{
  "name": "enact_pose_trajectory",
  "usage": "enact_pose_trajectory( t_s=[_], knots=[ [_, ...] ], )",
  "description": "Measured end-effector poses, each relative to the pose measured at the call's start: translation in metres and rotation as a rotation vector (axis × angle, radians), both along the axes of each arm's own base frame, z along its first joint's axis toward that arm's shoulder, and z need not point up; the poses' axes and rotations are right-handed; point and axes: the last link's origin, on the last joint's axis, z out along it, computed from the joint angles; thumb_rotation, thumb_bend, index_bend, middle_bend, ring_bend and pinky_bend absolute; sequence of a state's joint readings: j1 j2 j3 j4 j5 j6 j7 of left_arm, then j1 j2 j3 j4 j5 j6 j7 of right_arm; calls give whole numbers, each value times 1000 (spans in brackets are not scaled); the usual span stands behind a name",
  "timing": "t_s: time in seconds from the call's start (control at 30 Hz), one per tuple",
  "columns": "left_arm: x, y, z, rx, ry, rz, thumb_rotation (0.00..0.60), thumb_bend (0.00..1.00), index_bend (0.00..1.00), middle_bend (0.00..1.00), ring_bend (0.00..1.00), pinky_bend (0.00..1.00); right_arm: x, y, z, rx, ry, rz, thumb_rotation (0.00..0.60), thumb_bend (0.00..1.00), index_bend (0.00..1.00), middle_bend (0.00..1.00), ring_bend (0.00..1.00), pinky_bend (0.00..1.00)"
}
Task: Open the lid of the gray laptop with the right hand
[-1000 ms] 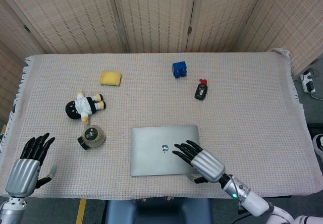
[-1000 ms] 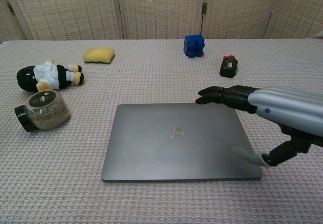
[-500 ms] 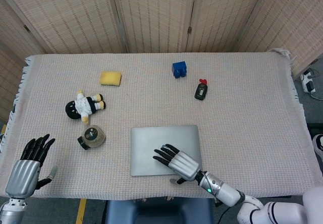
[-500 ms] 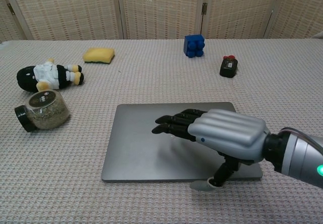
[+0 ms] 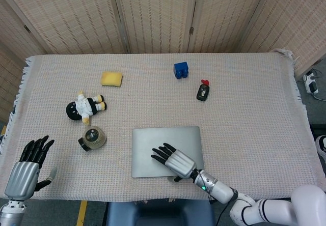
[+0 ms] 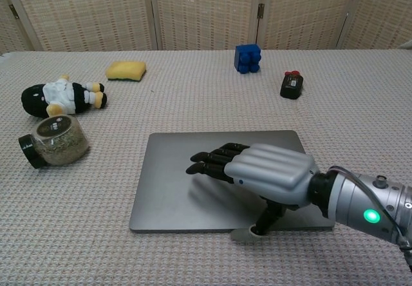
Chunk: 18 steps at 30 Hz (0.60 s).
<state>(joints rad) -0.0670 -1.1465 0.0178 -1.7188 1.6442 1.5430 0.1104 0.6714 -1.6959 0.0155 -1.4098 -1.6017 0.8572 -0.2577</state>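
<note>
The gray laptop point(image 5: 153, 140) point(image 6: 174, 183) lies shut and flat near the table's front edge. My right hand point(image 5: 173, 161) point(image 6: 257, 173) hovers over the lid's front right part, palm down with fingers stretched out toward the left. Its thumb point(image 6: 257, 225) reaches down to the laptop's front edge; whether it touches the lid I cannot tell. My left hand point(image 5: 28, 162) is at the front left corner of the table, fingers spread, holding nothing. The chest view does not show the left hand.
A jar point(image 5: 93, 137) point(image 6: 56, 140) lies on its side left of the laptop. Beyond it are a plush doll point(image 5: 85, 107) point(image 6: 61, 96) and a yellow sponge point(image 5: 111, 78) point(image 6: 126, 70). A blue block point(image 5: 181, 69) point(image 6: 247, 58) and a small black device point(image 5: 203, 91) point(image 6: 291, 85) sit at the back right.
My right hand has swept left across the lid from the laptop's right side, and its thumb has come down to the front edge. The laptop and left hand have stayed put.
</note>
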Motion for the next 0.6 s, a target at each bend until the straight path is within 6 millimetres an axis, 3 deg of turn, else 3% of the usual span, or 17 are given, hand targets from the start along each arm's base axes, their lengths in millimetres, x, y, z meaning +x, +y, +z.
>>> enact_pose_trajectory(
  t_s=[0.37,0.6],
  knots=[
    [-2,0,0,0,1,8,600,460,99,41,47,0,7,-7,-3,-20,9,18,469,310,0,0,0,0],
    [-4,-1,-1,-4,0,13,600,461,98,41,47,0,7,-8,-5,-30,34,35,469,475,0,0,0,0]
  ],
)
